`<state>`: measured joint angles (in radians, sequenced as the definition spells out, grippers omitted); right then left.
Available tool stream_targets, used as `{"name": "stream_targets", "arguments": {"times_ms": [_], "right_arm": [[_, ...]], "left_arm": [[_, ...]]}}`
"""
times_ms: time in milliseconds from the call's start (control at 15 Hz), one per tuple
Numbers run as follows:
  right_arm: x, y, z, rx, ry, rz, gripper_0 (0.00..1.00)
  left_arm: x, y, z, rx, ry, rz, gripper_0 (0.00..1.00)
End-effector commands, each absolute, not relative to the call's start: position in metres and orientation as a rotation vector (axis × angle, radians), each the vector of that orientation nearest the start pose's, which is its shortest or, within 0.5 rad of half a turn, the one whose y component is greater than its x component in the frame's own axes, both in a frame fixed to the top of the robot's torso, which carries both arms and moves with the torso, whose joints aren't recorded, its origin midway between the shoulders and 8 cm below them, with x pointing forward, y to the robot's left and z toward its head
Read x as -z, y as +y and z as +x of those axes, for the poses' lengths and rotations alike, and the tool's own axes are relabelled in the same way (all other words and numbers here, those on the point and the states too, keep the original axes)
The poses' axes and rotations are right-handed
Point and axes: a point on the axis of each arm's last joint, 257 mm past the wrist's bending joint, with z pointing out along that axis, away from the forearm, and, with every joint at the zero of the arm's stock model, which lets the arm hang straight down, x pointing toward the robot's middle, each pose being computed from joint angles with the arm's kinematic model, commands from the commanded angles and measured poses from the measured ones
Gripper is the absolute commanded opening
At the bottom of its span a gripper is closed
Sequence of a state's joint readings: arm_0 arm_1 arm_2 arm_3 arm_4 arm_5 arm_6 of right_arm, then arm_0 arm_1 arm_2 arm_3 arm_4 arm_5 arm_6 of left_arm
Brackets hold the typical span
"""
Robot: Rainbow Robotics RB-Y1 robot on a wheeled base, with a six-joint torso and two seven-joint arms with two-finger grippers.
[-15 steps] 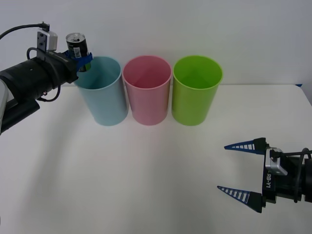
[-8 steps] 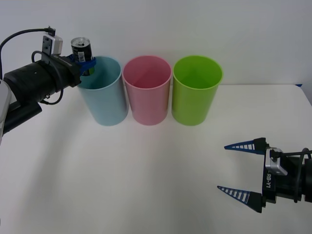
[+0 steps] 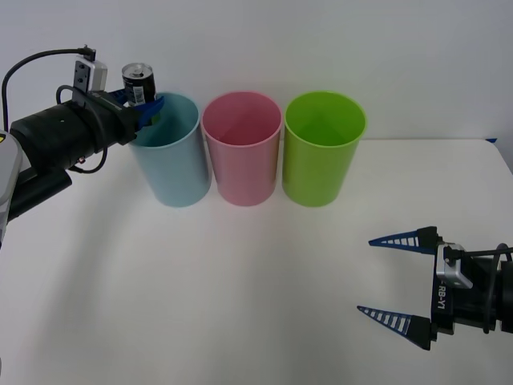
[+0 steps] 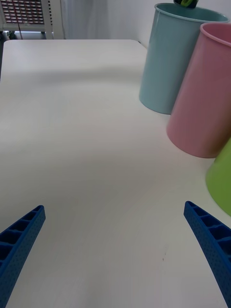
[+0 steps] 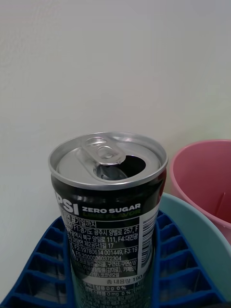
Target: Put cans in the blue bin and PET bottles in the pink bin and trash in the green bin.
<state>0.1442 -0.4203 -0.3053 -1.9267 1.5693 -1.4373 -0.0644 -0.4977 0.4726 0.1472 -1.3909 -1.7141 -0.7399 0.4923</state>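
Note:
A small black can (image 3: pixel 140 83) with a silver top stands upright in my left gripper (image 3: pixel 147 105), whose blue fingers (image 5: pixel 45 260) are shut on its sides. It hangs over the left rim of the light blue bin (image 3: pixel 171 152). The left wrist view shows the can (image 5: pixel 109 211) close up, its tab opened, with the blue bin's rim (image 5: pixel 202 226) and the pink bin (image 5: pixel 202 178) behind. In a row to the right stand the pink bin (image 3: pixel 241 148) and the green bin (image 3: pixel 323 148). My right gripper (image 3: pixel 401 281) rests open low at the right, far from the bins.
The white table (image 3: pixel 240 297) stretches in front of the bins, with a white wall behind. In the right wrist view the blue bin (image 4: pixel 178 57), pink bin (image 4: pixel 204 96) and an edge of the green bin (image 4: pixel 222 178) stand beyond the open fingers.
My left gripper has carried the can to the right, from beside the blue bin's left edge to over its rim. The right arm has not moved.

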Motion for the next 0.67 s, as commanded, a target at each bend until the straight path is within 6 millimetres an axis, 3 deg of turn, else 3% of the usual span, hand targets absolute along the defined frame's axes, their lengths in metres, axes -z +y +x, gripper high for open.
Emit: {"name": "stream_targets", "arguments": {"times_ms": [67, 667], "right_arm": [[0.2152, -0.1849, 0.3412, -0.503, 1.495, -1.326, 1.00], [0.2152, -0.1849, 0.3412, -0.503, 1.495, -1.326, 1.00]], "left_arm": [[0.0644, 0.2191, 0.6223, 0.321, 1.525, 0.573, 1.00], [0.0564, 0.2149, 0.6199, 0.357, 1.505, 0.556, 1.00]]}}
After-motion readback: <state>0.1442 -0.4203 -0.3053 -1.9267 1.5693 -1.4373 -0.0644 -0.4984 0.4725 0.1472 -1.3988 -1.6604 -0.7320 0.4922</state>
